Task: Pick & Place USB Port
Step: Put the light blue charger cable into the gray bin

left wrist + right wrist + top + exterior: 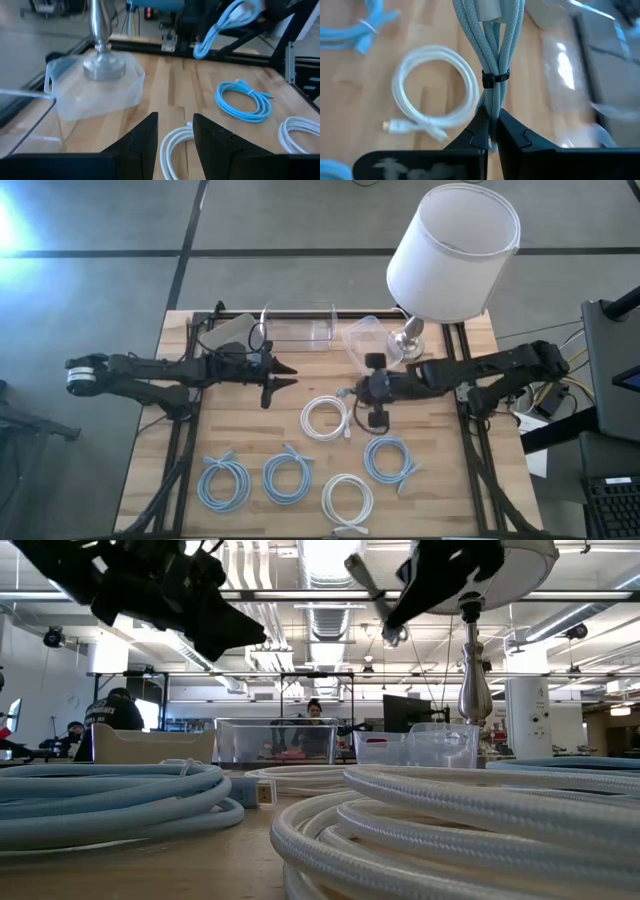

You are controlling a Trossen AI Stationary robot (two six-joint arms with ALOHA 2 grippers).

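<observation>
1. Above the middle of the wooden table [250, 425], my right gripper [491, 131] has its fingers pinched tight on a coiled blue cable [490, 45], held clear of the boards.
2. That cable is bundled by a dark tie [495, 77], and its strands hang from my grip over the table.
3. Beneath it, just beside the clear plastic container [365, 340], a white cable coil [325, 418] lies flat on the wood.
4. My left gripper [285, 376] hangs over the table's left half, fingers partly apart and holding nothing.
5. Past those left fingers [145, 140] I see the lamp base [104, 67] standing behind the clear container, and a blue coil [243, 100] on the table.
6. A clear box [297, 328] sits along the far edge, near the white lampshade [452, 250].
7. Three more blue coils [224, 481] and another white one [347, 497] lie along the near edge, well apart from both grippers.
</observation>
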